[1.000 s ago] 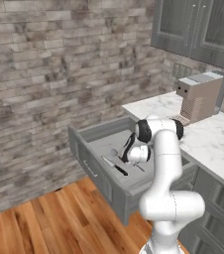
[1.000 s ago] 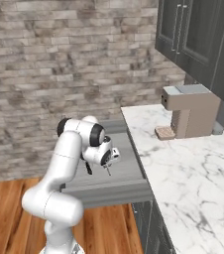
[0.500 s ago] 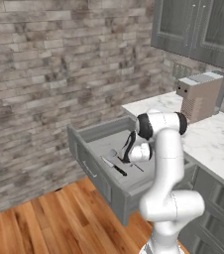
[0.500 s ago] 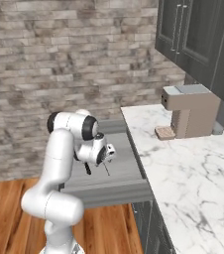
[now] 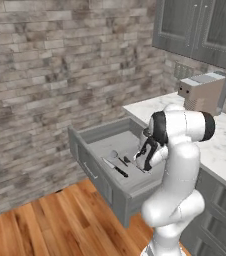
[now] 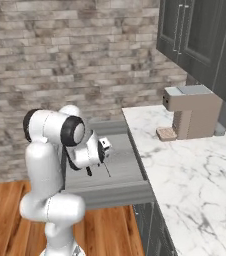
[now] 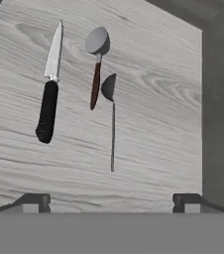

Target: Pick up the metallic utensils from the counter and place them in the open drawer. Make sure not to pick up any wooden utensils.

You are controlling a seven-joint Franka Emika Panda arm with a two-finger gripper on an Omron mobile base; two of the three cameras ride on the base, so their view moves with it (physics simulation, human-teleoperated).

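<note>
Over the open drawer point(image 7: 183, 74) now, looking down the hand. Far left on the drawer floor lies the black-handled knife point(image 7: 48, 94), blade pointing away. Beside it, the spoon with the reddish-brown handle point(image 7: 96, 67), and just right of that the slim grey spoon point(image 7: 111, 119), its bowl almost touching the brown handle. All three lie flat inside, free of the hand. The gripper point(image 7: 111, 201) hangs above them with its fingers spread wide, nothing between them. From the left base view it hangs well above the drawer floor. The risk, I reckon: a careless descent with a sideways swing could clip the slim spoon or the drawer wall and scatter the utensils. A straight path down looks safest.
</note>
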